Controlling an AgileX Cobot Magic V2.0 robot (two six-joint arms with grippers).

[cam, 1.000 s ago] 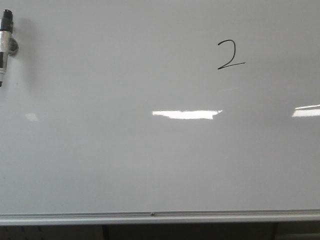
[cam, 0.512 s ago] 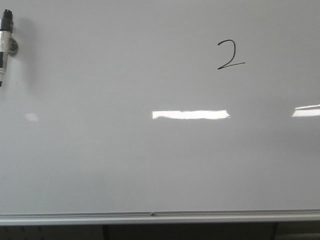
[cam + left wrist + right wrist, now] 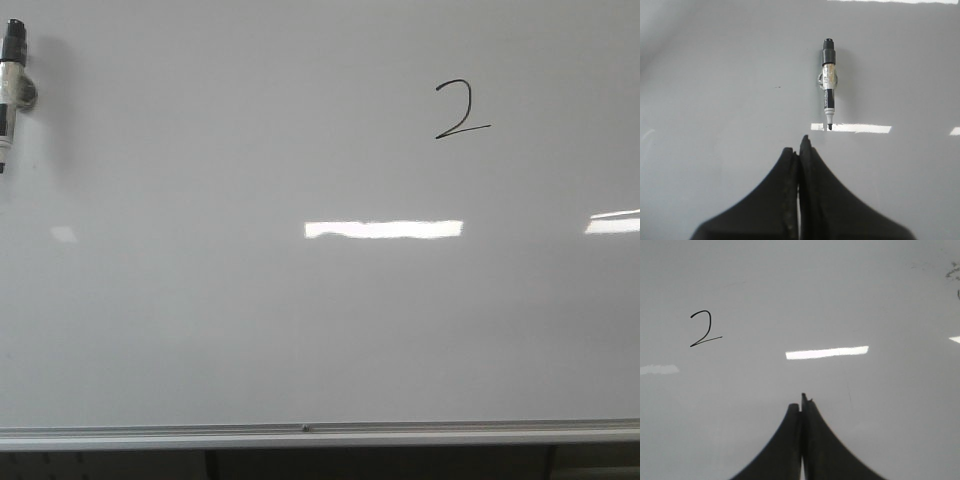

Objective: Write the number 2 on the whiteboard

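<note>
The number 2 [image 3: 461, 109] stands written in thin black ink on the upper right part of the whiteboard [image 3: 250, 330], with a curved top and a slanted base stroke running out to the right; the right wrist view shows the same digit [image 3: 705, 329] on the bare board surface [image 3: 865, 290], well apart from the gripper. Below the digit in the front view a bright rectangular reflection [image 3: 383, 229] lies across the middle of the board, and another one sits at the right edge. Along the bottom runs the silver rail [image 3: 400, 434]. At the far left edge of the board a marker [image 3: 10, 90] hangs upright in a small clip, black cap up; the left wrist view shows that marker [image 3: 828, 82] too, tip pointing down. The left gripper [image 3: 799, 150] has its two dark fingers pressed together with nothing between them, away from the marker. The right gripper [image 3: 801, 405] likewise has its fingers closed against each other and holds nothing.
</note>
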